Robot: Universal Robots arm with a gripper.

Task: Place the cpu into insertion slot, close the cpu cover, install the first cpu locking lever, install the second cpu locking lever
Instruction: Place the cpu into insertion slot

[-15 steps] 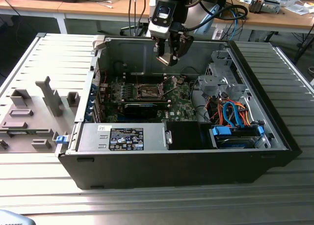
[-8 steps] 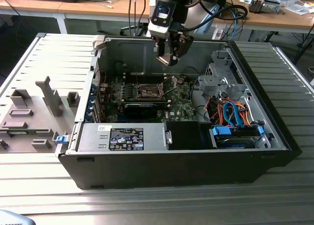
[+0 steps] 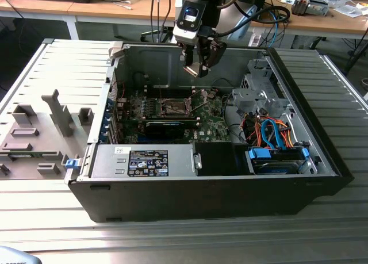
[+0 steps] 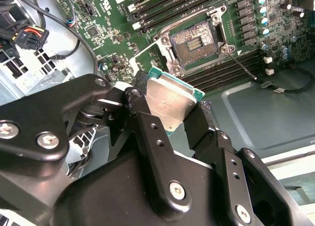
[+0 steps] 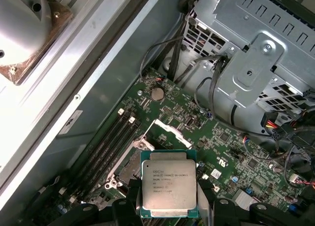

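Note:
My gripper (image 3: 198, 67) hangs inside the open computer case, above the green motherboard (image 3: 210, 123), and is shut on the cpu (image 4: 169, 99). The cpu (image 5: 169, 185) is a flat square chip with a silver top, pinched at two opposite edges by the black fingers (image 4: 142, 118). The insertion slot (image 4: 194, 40) lies below it on the board, uncovered, with its dark pin field showing. In the first wrist view the slot (image 5: 129, 168) is partly hidden behind the chip. The cpu cover (image 5: 166, 131) stands raised beside the slot. A thin locking lever (image 4: 240, 65) sticks out at the slot's corner.
Long black memory slots (image 4: 172, 4) flank the socket. A black card (image 3: 167, 126) sits near the socket. A labelled silver power supply (image 3: 146, 160), a metal drive cage (image 3: 261, 91) and orange and blue cables (image 3: 270, 132) crowd the case. Grey fixtures (image 3: 57, 111) stand outside it.

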